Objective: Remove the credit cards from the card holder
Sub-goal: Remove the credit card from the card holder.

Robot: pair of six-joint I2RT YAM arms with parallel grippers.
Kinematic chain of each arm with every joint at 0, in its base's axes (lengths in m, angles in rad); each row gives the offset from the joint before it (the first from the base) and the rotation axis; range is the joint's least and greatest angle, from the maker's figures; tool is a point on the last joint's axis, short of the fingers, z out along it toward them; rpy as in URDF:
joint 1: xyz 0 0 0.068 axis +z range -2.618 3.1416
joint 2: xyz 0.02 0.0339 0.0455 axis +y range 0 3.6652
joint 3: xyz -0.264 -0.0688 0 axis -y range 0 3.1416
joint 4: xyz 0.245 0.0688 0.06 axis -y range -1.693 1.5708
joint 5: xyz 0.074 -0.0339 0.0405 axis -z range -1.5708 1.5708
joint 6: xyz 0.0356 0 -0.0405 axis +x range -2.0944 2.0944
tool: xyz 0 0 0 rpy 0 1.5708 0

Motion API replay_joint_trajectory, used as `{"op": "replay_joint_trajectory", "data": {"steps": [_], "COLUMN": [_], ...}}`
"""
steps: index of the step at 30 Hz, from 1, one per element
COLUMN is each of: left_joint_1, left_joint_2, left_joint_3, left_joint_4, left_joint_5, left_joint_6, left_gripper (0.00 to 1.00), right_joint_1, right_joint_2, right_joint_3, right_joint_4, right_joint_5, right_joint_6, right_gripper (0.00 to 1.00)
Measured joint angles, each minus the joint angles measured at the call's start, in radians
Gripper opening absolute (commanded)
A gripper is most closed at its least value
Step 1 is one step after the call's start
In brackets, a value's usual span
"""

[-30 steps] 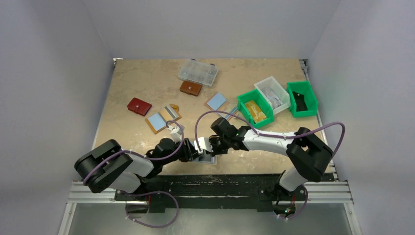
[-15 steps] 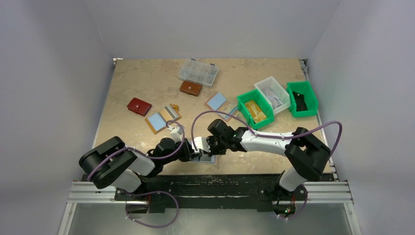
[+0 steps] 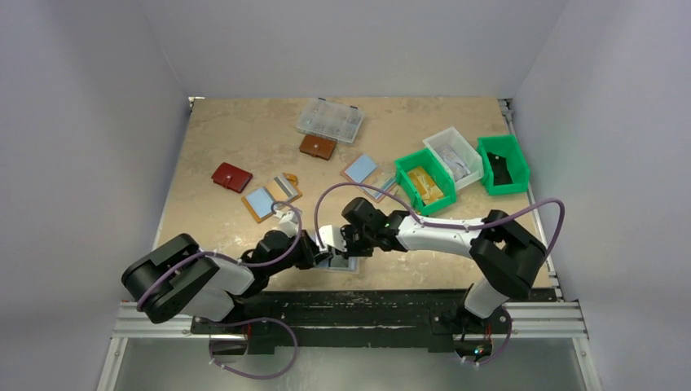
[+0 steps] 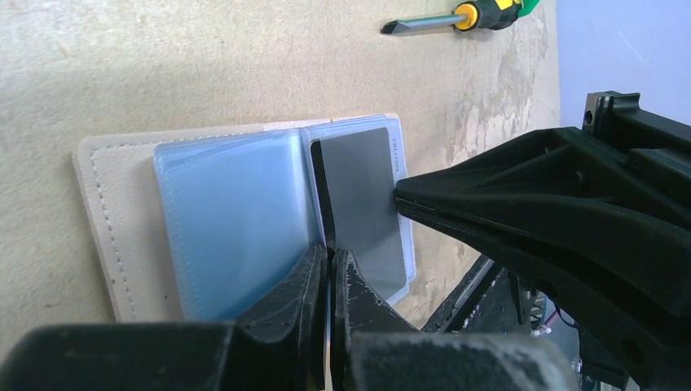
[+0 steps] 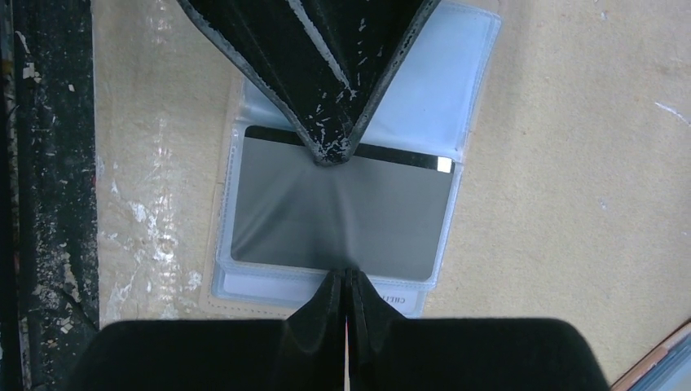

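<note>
The card holder (image 3: 340, 264) lies open at the table's near edge. In the left wrist view its beige cover (image 4: 98, 212) shows with pale blue sleeves (image 4: 236, 212) and a grey card (image 4: 363, 204) in the top sleeve. My left gripper (image 4: 330, 262) is shut on that sleeve's edge at the spine side. My right gripper (image 5: 346, 277) is shut on the opposite outer edge of the same sleeve, where the grey card (image 5: 342, 216) puckers. The two grippers face each other across the card: left (image 3: 323, 256), right (image 3: 344, 249). More sleeves lie underneath.
Another open tan holder (image 3: 270, 195), a red wallet (image 3: 231, 177), a dark brown wallet (image 3: 317, 147), an open blue holder (image 3: 360, 169) and a clear compartment box (image 3: 330, 120) lie farther back. Green bins (image 3: 424, 181) (image 3: 503, 164) and a white bin (image 3: 455, 157) stand right. A screwdriver (image 4: 452, 18) lies beyond.
My right arm has shifted a little to the left, and my left arm's elbow has moved back left. My left gripper has closed at the card holder, and my right gripper stays shut there.
</note>
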Motion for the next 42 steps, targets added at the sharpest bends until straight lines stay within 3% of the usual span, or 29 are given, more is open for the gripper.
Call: {"op": "replay_joint_trajectory", "data": {"steps": [13, 21, 27, 35, 42], "left_joint_1": [0.018, 0.018, 0.018, 0.002, -0.086], "left_joint_2": [-0.256, -0.339, -0.34, -0.42, -0.466], "left_joint_3": [-0.03, -0.031, -0.031, -0.031, -0.031], "left_joint_4": [-0.233, -0.289, -0.289, -0.295, -0.304], "left_joint_5": [-0.045, -0.031, -0.01, 0.009, -0.016], "left_joint_6": [0.019, 0.095, 0.169, 0.272, 0.354], "left_gripper": [0.0, 0.0, 0.0, 0.0, 0.0], "right_joint_1": [0.002, -0.111, -0.207, -0.239, -0.254], "right_joint_2": [0.029, -0.001, -0.054, -0.022, 0.021], "right_joint_3": [0.021, 0.046, 0.075, 0.087, 0.099], "right_joint_4": [0.048, -0.052, -0.105, -0.131, -0.149], "right_joint_5": [-0.001, -0.182, -0.343, -0.404, -0.434], "right_joint_6": [0.006, 0.023, 0.029, 0.044, 0.058], "right_gripper": [0.27, 0.58, 0.72, 0.77, 0.77]}}
